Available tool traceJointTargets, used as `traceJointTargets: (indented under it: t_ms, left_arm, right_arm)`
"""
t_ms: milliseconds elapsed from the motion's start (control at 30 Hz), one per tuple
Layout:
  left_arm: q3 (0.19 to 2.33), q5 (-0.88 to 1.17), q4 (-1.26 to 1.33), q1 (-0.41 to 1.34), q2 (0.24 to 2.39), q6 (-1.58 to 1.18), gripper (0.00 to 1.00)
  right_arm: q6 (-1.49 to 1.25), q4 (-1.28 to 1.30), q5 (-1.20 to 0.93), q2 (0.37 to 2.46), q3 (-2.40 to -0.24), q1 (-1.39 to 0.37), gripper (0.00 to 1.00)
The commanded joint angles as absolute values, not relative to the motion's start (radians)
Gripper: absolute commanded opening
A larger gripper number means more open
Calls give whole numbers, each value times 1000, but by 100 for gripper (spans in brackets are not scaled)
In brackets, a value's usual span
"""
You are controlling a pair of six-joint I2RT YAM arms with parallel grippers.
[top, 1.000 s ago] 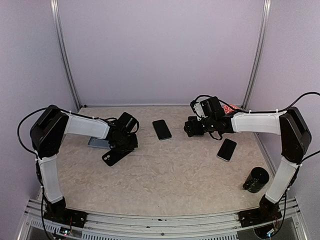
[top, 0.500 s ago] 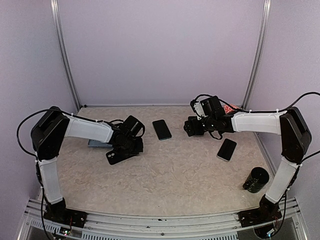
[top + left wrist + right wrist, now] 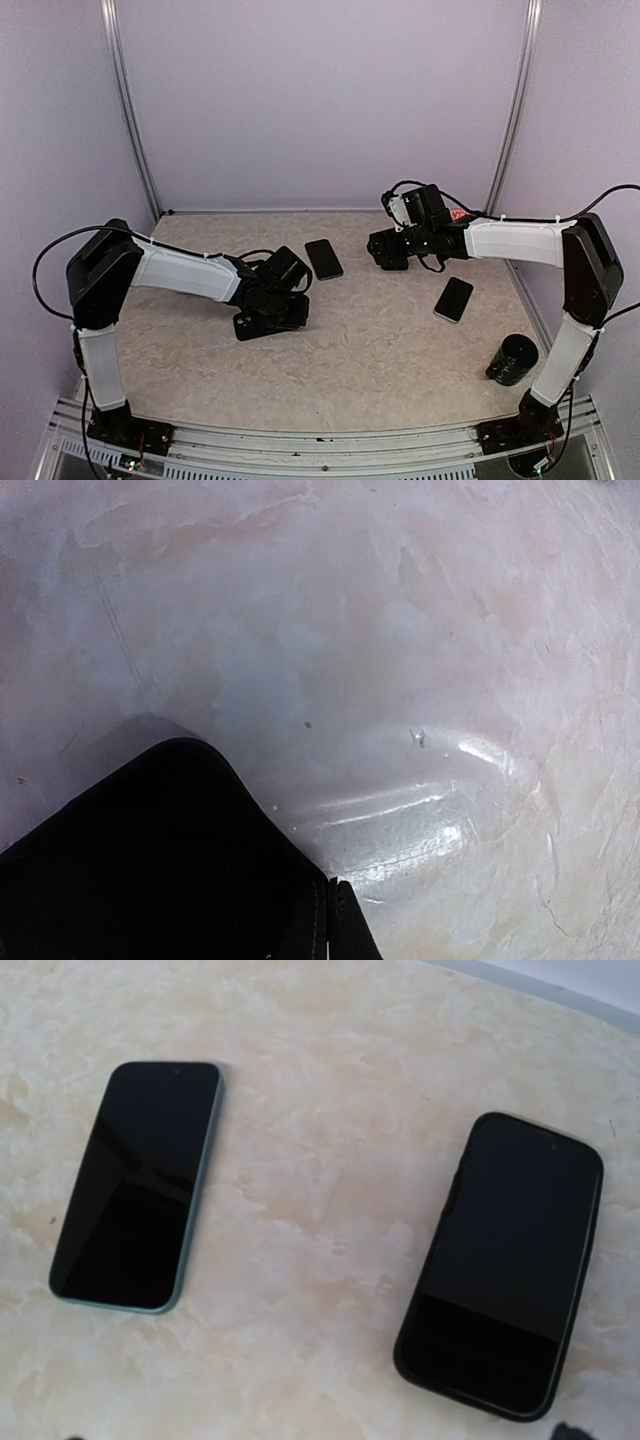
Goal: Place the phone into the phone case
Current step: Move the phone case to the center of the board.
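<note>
Top external view shows bare room at the near middle of the beige marbled tabletop (image 3: 370, 350), which I judge the likely spot for the fitting. The left tool (image 3: 268, 312) is clamped tight on the black rounded-corner phone case (image 3: 247, 324), low over the surface left of centre. The right tool (image 3: 386, 250) hangs spread wide and grips nothing, far right. Its camera frames the teal-edged flat phone (image 3: 135, 1185) lying face up, well apart from a black-rimmed phone (image 3: 500, 1260), its long edges free for pinching.

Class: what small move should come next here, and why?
Probably the open right tool should reach for the phone lying just left of it: the left tool grips the black phone case, close beside that phone, which nothing holds yet.
</note>
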State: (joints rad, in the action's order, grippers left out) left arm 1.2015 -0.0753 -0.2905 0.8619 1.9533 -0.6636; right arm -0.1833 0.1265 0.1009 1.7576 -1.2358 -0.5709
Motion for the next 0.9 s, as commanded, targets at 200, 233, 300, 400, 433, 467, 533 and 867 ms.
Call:
traceJointTargets:
  t_ms: [200,233,300,400,433,467,533,867]
  left_arm:
    - [1150,-64,-244,927,1905,-637,0]
    - [1146,-60,-242,928,1901,-635,0]
    - [1140,-54,-236,935,1898,-630,0]
    - [1139,-44,-237,941,1896,-614,0]
    - [1140,-42,-240,943,1897,-609,0]
    - [1141,-40,-243,946,1896,-604,0]
    - [1144,-41,-254,951,1894,-594,0]
    - [1129,-69,-280,956,1854,-582,24]
  right_arm:
    - [-201,135,35,1818,-1329,-561,100]
    - [-201,132,28,1830,-1339,-561,100]
    - [-202,130,19,1857,-1362,-561,100]
    - [-201,142,2,1909,-1412,-561,100]
    - [-202,150,2,1927,-1431,-561,100]
    - [-202,153,-32,1948,-1447,-562,100]
    - [-204,156,-53,1985,-1480,-566,100]
    - [-165,223,-7,2166,-1652,-627,100]
